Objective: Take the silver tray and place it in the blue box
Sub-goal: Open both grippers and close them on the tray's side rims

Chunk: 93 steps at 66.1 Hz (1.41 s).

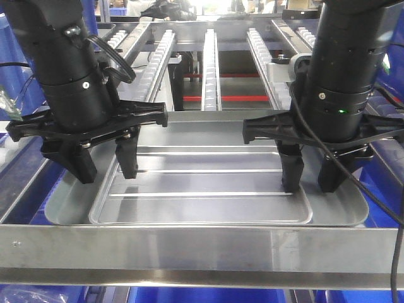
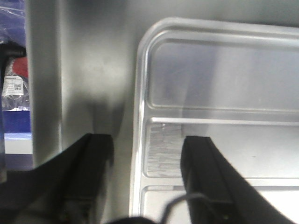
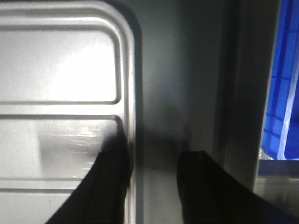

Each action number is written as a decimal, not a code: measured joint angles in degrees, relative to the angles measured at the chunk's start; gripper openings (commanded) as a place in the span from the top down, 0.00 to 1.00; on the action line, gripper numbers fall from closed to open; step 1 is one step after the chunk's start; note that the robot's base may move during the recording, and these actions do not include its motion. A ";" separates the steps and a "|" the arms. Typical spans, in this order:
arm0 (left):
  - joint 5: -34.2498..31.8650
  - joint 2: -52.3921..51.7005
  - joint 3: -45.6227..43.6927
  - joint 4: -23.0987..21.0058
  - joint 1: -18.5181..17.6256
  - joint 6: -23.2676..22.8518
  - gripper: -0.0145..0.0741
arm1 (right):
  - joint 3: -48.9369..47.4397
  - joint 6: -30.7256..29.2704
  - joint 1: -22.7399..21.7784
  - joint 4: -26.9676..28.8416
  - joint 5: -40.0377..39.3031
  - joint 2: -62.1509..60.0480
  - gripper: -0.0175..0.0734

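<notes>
**Subject:** shallow rectangular silver metal tray [image 1: 202, 183] with rounded corners, a raised rim and two long ridges in the recessed centre. It lies flat on a wider grey metal sheet [image 1: 63, 202] between the two arms, long side towards the front camera.

**Left gripper** [image 1: 107, 175] — jaws spread, nothing held. One finger hangs outside the tray's left rim and the other inside, over the panel. The left wrist view shows the rim running between them with a gap on both sides.

**Right gripper** [image 1: 310, 186] — also spread and empty, straddling the right rim. In the right wrist view the inner finger sits very near the rim; I cannot tell whether it touches.

**Handling (judgement):**
- The tray looks like thin sheet metal, so probably light and stiff, though it may twist if lifted by one end only.
- The finish is glossy and likely slippery.
- The raised rim is the only part to pinch. Take it mid-way along each short side, close both grippers evenly and lift level.

**Surface and room:**
- The sheet underneath looks smooth, so a nudge from one jaw could slide the tray.
- A steel rail [image 1: 202, 249] crosses in front, and roller conveyor tracks [image 1: 211, 69] run behind.
- The deep bright-blue plastic crate [image 3: 282, 93] shows only as a ribbed wall at the right edge of the right wrist view, past the frame.
- Room beside the right outer finger looks tight.
</notes>
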 measured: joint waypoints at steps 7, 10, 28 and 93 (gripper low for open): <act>0.00 0.00 0.00 0.00 0.00 0.00 0.60 | -0.10 0.00 0.00 0.00 0.00 0.20 0.39; 0.11 0.00 0.00 0.00 0.00 0.00 0.60 | -0.10 0.00 0.00 0.00 0.00 0.20 0.39; 2.13 0.00 0.18 0.00 -0.51 0.00 0.60 | -0.10 0.00 0.00 0.00 0.00 0.20 0.39; 1.90 1.55 0.27 1.05 -0.65 -0.09 0.60 | -0.21 0.00 0.00 0.04 -0.62 0.20 0.39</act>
